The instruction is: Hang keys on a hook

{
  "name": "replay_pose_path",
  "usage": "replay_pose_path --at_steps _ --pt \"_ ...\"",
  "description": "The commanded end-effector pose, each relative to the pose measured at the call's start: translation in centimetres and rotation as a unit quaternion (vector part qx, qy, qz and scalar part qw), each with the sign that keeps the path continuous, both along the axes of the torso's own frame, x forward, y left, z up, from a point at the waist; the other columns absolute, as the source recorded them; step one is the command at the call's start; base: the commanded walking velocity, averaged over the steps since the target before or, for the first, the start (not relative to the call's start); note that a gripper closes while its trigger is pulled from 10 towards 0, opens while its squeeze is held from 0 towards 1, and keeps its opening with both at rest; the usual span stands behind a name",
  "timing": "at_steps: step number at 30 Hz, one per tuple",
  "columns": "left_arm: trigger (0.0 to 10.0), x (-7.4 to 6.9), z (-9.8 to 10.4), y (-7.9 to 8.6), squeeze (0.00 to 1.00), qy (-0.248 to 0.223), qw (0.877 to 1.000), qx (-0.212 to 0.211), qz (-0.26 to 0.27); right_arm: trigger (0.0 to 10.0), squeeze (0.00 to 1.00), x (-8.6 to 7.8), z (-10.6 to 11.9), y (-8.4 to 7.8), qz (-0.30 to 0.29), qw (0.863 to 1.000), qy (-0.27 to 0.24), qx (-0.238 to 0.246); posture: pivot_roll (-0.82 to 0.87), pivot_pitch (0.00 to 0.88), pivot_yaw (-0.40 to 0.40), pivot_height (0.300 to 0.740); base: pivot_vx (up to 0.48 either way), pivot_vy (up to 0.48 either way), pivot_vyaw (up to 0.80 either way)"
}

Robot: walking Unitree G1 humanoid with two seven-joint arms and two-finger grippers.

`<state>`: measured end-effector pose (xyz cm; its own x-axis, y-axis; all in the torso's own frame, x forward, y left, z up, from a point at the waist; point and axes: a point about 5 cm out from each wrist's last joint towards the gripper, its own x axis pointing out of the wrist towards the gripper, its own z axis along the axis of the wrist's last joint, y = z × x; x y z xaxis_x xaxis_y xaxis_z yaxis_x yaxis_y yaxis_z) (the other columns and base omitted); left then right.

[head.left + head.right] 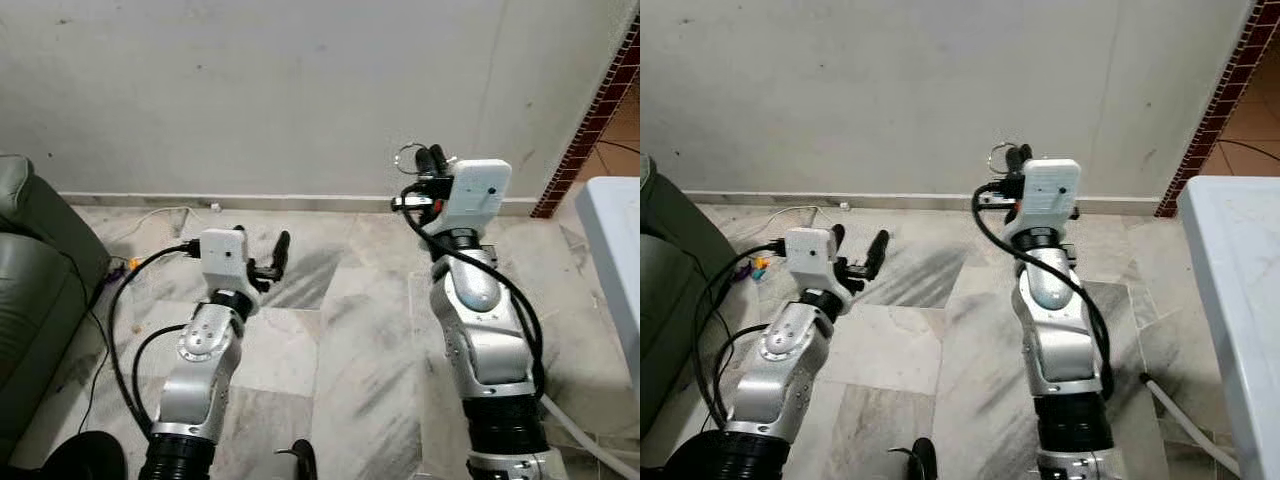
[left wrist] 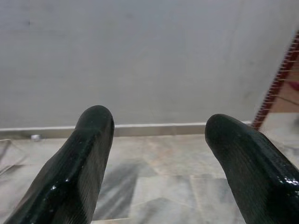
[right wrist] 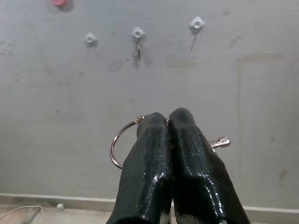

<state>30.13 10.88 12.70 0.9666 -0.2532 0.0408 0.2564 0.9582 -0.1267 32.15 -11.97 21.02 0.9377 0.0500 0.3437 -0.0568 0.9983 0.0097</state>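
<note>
My right gripper (image 1: 431, 160) is raised toward the grey wall and shut on a metal key ring (image 3: 122, 142), whose loop sticks out on one side of the fingers while a key tip (image 3: 220, 143) pokes out on the other. The ring (image 1: 408, 155) shows just beside the fingertips in the head views. High on the wall, in the right wrist view, are three small white hooks (image 3: 137, 33); the middle one has a small item hanging from it. My left gripper (image 1: 281, 252) hovers low over the floor, open and empty.
A green sofa (image 1: 35, 270) stands at the left with cables (image 1: 120, 275) on the floor beside it. A white tabletop (image 1: 1240, 290) is at the right. A brick-red tiled edge (image 1: 590, 120) runs up the wall's right corner. Marble floor lies ahead.
</note>
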Motion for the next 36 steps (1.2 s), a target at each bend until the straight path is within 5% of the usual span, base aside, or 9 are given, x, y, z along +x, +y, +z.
replay_pose_path --at_steps 1,17,36 --pt "10.0 -0.01 -0.2 0.93 0.0 0.002 1.0 0.005 0.01 10.0 0.0 -0.03 0.26 0.88 0.017 1.0 -0.005 0.004 0.01 0.156 0.116 0.74 0.0 0.0 0.0" --pt "10.0 0.18 -0.24 1.05 0.0 0.007 1.0 0.002 0.013 10.0 0.0 0.08 0.22 1.23 0.021 1.0 -0.005 0.005 0.01 0.149 0.118 0.74 0.0 0.0 0.0" --pt "10.0 0.19 -0.44 0.93 0.0 0.013 1.0 0.007 0.008 10.0 0.0 0.03 0.07 1.13 0.016 1.0 -0.004 0.004 0.01 0.146 0.122 0.74 0.0 0.381 0.0"
